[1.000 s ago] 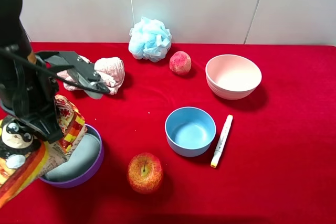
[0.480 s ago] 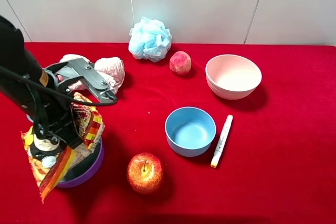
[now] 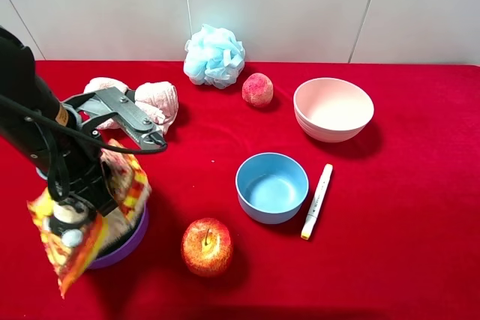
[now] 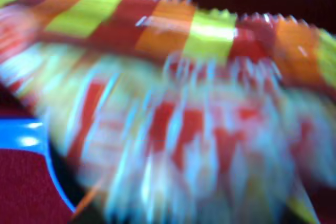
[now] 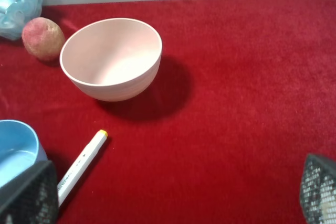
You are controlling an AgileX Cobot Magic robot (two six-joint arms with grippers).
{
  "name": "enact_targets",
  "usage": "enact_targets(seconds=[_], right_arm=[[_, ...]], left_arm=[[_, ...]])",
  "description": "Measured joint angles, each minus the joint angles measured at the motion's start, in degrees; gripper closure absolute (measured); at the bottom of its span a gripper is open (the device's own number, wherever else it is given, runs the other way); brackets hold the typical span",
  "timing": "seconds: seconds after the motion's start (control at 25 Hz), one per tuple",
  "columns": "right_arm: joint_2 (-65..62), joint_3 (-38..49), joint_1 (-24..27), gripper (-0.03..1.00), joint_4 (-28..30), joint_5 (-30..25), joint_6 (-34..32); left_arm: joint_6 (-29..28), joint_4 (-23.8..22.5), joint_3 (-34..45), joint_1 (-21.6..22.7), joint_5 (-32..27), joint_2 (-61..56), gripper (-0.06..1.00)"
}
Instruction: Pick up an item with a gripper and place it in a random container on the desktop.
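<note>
My left gripper (image 3: 88, 189) is shut on the snack bag (image 3: 73, 236), an orange, yellow and red crinkly bag with a cartoon face. The bag hangs over the near left side of the purple pan (image 3: 129, 246) on the red desktop (image 3: 390, 260), and its lower end droops past the pan's rim. The black arm and the bag hide most of the pan and the fingers. In the left wrist view the blurred bag (image 4: 173, 114) fills the picture, with a curved blue-looking rim (image 4: 31, 136) beside it. My right gripper (image 5: 173, 203) is open and empty.
A red-yellow apple (image 3: 206, 246) lies right of the pan. A blue bowl (image 3: 271, 186) and a white marker (image 3: 316, 201) are in the middle. A pink bowl (image 3: 333, 109), a peach (image 3: 257, 89), a blue bath sponge (image 3: 214, 55) and a pink cloth (image 3: 154, 101) lie toward the back.
My left arm has swung in from the left edge over the pan. The bag has come down with it and now droops over the pan's near left rim.
</note>
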State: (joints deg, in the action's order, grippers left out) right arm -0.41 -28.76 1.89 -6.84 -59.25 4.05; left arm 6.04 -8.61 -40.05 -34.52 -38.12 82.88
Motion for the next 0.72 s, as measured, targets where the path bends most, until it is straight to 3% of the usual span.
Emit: enact_targets(seconds=[0.2, 0.28, 0.48, 0.72], right_arm=[[0.00, 0.00, 0.00, 0.28, 0.00, 0.00, 0.00], [0.00, 0.00, 0.00, 0.28, 0.00, 0.00, 0.00], [0.00, 0.00, 0.00, 0.28, 0.00, 0.00, 0.00], [0.00, 0.00, 0.00, 0.28, 0.00, 0.00, 0.00]], left_arm=[[-1.34, 0.00, 0.00, 0.00, -0.28, 0.00, 0.12], [-1.53, 0.00, 0.00, 0.00, -0.28, 0.00, 0.03], [-1.52, 0.00, -0.86, 0.00, -1.06, 0.00, -0.04], [-1.76, 1.25, -7.87, 0.00, -7.34, 0.03, -0.05]])
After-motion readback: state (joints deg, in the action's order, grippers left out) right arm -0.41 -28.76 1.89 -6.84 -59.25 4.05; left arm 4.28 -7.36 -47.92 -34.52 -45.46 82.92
